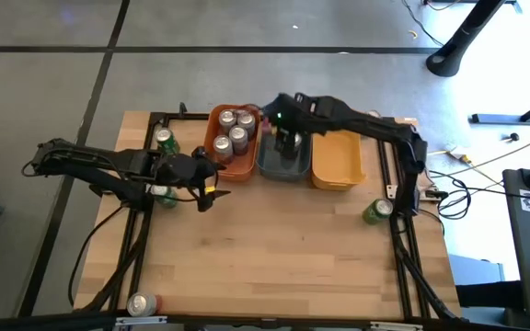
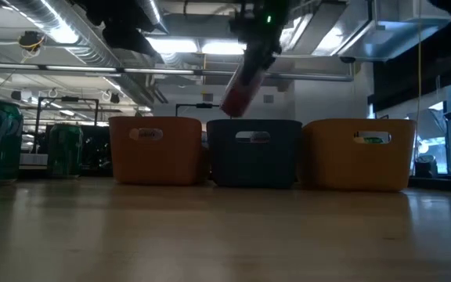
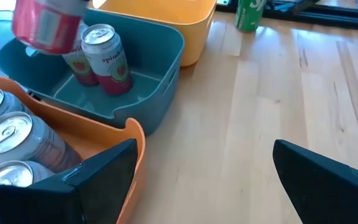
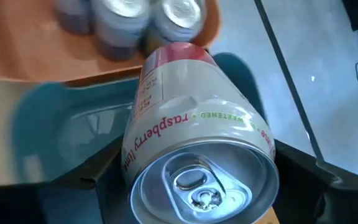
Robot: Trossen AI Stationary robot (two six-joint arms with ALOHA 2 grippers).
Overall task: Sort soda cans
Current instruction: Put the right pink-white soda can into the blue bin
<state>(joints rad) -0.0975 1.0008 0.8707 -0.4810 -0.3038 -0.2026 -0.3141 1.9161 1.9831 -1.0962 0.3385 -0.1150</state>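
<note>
Table front lies open; three bins block the back edge

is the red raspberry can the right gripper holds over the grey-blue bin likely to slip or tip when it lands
Possibly both. The red raspberry metal can hangs tilted in the right gripper, so it may land on edge and topple. Its smooth round wall looks slippery but it would have little room to roll inside the grey-blue plastic bin.

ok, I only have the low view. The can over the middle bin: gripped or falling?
Observer: Gripped. From above, the right gripper is over that bin, and its wrist view shows it shut on the tilted red can.
Operator: Anything in that bin?
Observer: Two red cans stand inside the grey bin.
Operator: Left arm?
Observer: The left gripper is open and holds nothing. It is over the table beside the orange bin.
</note>
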